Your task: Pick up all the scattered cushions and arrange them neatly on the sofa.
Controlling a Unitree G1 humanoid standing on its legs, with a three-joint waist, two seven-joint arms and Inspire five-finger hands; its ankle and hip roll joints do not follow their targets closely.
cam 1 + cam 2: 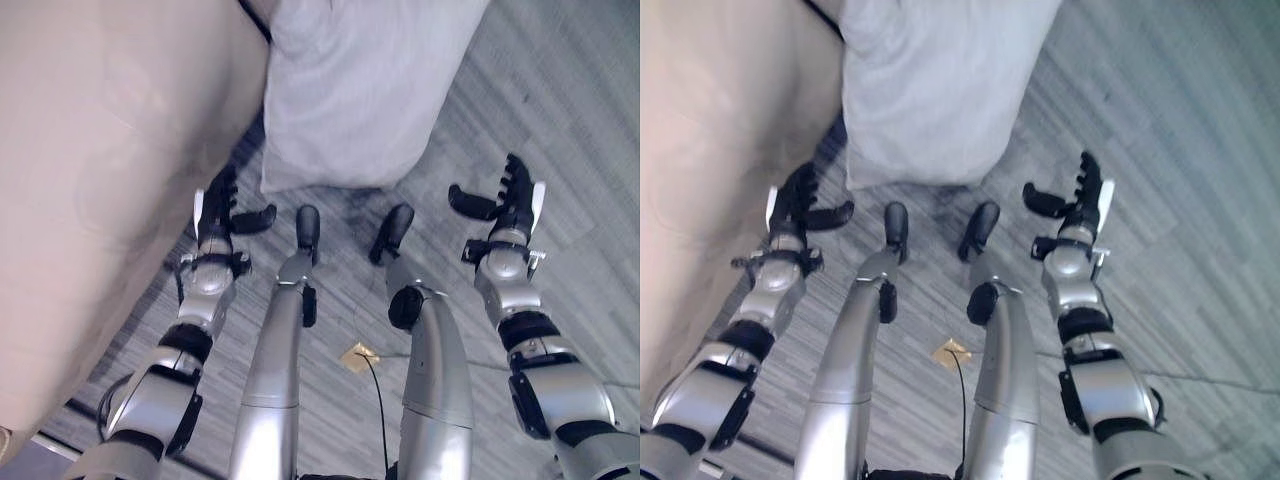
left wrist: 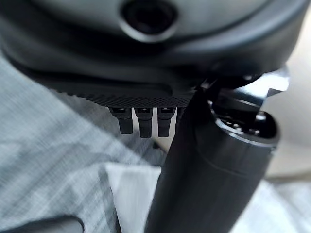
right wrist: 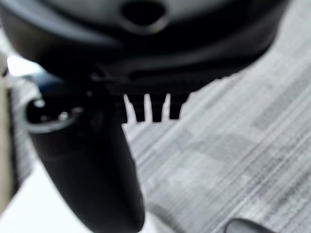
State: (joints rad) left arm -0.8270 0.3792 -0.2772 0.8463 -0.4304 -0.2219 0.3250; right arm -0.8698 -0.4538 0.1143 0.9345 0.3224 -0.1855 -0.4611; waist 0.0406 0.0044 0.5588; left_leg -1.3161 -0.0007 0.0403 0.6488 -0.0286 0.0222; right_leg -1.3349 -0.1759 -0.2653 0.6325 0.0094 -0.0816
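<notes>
A pale grey cushion [image 1: 355, 85] lies on the grey floor straight ahead, leaning against the side of the beige sofa [image 1: 90, 170]. My left hand [image 1: 222, 205] hovers open near the cushion's near left corner, close to the sofa, and holds nothing. My right hand [image 1: 512, 195] hangs open over the floor, to the right of the cushion and apart from it, also with nothing in it. A white corner of the cushion [image 2: 131, 189] shows past the left hand's straight fingers [image 2: 141, 121]. The right hand's fingers [image 3: 155, 109] are straight above the floor.
The sofa fills the left side as a big obstacle. Grey plank floor [image 1: 580, 90] spreads to the right and front. A small tan scrap [image 1: 358, 356] lies on the floor close in.
</notes>
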